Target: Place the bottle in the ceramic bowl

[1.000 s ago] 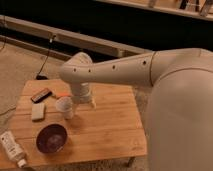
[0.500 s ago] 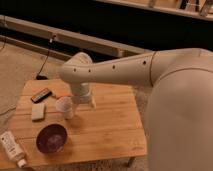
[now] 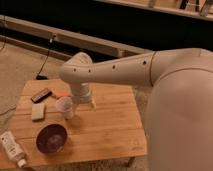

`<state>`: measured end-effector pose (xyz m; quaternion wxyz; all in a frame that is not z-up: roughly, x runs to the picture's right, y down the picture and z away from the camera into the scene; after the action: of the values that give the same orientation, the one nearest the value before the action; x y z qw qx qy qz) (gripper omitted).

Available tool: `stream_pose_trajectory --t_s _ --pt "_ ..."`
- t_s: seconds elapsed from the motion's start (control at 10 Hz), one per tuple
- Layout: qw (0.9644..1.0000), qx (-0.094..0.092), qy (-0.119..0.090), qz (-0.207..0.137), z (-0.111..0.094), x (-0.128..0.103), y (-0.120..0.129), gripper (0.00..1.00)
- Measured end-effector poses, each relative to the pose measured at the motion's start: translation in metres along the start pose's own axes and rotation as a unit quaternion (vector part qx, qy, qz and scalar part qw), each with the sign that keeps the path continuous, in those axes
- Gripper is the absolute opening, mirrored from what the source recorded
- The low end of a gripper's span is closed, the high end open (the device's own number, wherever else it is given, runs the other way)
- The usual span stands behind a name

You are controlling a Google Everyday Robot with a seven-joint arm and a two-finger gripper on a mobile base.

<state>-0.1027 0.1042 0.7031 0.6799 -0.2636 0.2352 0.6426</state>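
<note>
The gripper is held over the wooden surface, fingers wide, empty. The slim white squeeze bottle, likely light, is on the wooden surface.

No text, number or brand can be read anywhere in the frame. Bottle, lower left: dark marks on the label, illegible. Gripper, centre-left of the frame, just right of the cup: no lettering legible on either.
</note>
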Motion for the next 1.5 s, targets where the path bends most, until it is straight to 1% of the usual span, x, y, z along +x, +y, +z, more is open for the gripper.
stream_pose_trajectory --t_s 0.5,0.7,0.8,1.1,1.2,1.3,1.4,1.5 --pt "1.0000 0.001 -0.003 -0.007 -0.001 0.001 0.002 0.65" --pt "0.9999 0.001 -0.008 -0.015 -0.003 -0.001 0.007 0.65" --pt "0.9997 0.000 -0.011 -0.023 -0.006 -0.003 0.015 0.65" --pt "0.9982 0.001 -0.022 -0.056 -0.017 -0.009 0.050 0.65" --pt "0.9967 -0.001 -0.030 -0.076 -0.025 -0.011 0.073 0.65" --pt "0.9951 0.000 -0.036 -0.092 -0.031 -0.013 0.090 0.65" --pt "0.9923 -0.001 -0.046 -0.114 -0.040 -0.014 0.115 0.65" --pt "0.9884 -0.004 -0.054 -0.142 -0.049 -0.012 0.145 0.65"
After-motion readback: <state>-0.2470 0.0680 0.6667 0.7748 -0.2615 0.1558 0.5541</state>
